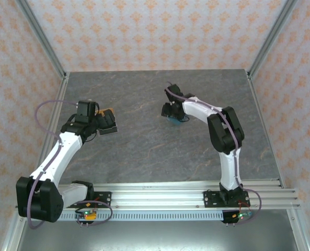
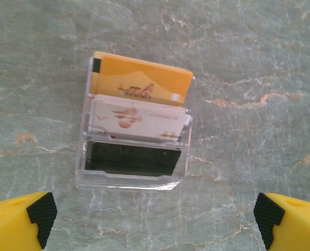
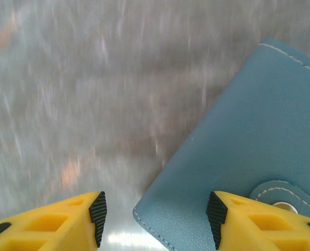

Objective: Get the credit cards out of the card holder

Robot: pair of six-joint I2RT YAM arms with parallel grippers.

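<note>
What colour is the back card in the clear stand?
The back card is orange-yellow; the left wrist view shows it best.

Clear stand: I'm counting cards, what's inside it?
More than three cards, in three tiers: orange card at back, white card middle, dark card front. Each hides the bottom of the one behind.

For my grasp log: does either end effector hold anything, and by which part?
Nothing is held. The left end effector hangs open above the cards; the right end effector stands open over the teal wallet.

Cards tiered in a stand (image 2: 128, 182), left; wallet (image 3: 249, 146) well apart, right
</note>
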